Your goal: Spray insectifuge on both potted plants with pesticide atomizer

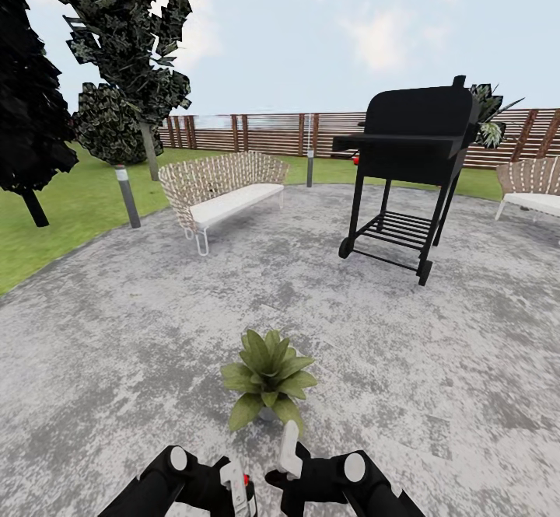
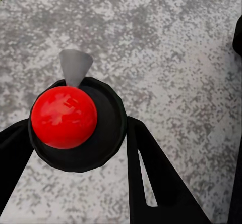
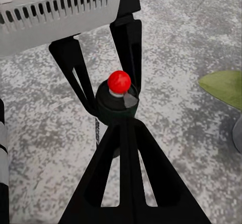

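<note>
Left wrist view, atomizer [image 2: 75, 125] label hidden, left hand [image 2: 75, 148] clamped

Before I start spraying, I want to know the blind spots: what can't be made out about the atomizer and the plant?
Insectifuge specks on the potted plant: too small to tell, head view.
Its pot: hidden by leaves in the head view, cut off by the edge in the right wrist view.
Body of the pesticide atomizer: under its own cap in the left wrist view, behind the right gripper in the right wrist view.
</note>
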Robot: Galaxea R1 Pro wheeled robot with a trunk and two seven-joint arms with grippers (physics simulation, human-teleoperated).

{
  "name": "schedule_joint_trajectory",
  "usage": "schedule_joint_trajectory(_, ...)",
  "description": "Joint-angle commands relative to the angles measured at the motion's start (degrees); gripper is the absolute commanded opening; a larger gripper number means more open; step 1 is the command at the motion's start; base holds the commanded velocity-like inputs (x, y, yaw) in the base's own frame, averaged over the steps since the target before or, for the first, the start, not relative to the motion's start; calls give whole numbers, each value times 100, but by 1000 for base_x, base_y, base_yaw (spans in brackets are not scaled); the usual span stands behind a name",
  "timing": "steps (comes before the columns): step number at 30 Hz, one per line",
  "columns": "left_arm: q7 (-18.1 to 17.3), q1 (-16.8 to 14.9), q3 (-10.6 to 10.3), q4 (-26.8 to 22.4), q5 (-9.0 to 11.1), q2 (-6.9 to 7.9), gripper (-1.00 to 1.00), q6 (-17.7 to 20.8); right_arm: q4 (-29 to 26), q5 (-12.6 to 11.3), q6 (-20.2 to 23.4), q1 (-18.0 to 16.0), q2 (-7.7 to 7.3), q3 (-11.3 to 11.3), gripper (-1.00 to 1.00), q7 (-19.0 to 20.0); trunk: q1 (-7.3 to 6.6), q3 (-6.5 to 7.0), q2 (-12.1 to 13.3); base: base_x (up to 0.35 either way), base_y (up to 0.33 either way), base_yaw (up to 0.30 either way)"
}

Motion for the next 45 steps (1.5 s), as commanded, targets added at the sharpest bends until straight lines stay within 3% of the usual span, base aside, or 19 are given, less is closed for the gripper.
schedule_joint_trajectory(1, -15, -2, -16, -11, -1, 5, -100, 31, -7, 20, 32, -2, 1, -2, -100, 22, -1, -6, -3, 0, 0, 0)
schedule_joint_trajectory(6, -27, -1, -11, -4, 3, 1, -100, 26, -3, 25, 28, -2, 1, -4, -100, 22, -1, -6, -3, 0, 0, 0)
schedule_joint_trajectory(14, -434, -9, 18, -12, 9, 2, -100, 15, 3, 26, 28, -2, 1, 1, -100, 22, -1, -6, -3, 0, 0, 0)
schedule_joint_trajectory(29, -472, -11, 32, -21, 29, -39, -100, 3, 3, 26, 28, -2, 1, 2, -100, 22, -1, -6, -3, 0, 0, 0)
schedule_joint_trajectory(35, -466, -9, 44, -1, 31, -60, -100, -415, 3, 26, 28, -2, 1, 2, -100, 22, -1, -6, -3, 0, 0, 0)
schedule_joint_trajectory(45, -472, -10, 45, 34, 38, -64, -100, -508, 3, 26, 28, -2, 1, 2, -100, 22, -1, -6, -3, 0, 0, 0)
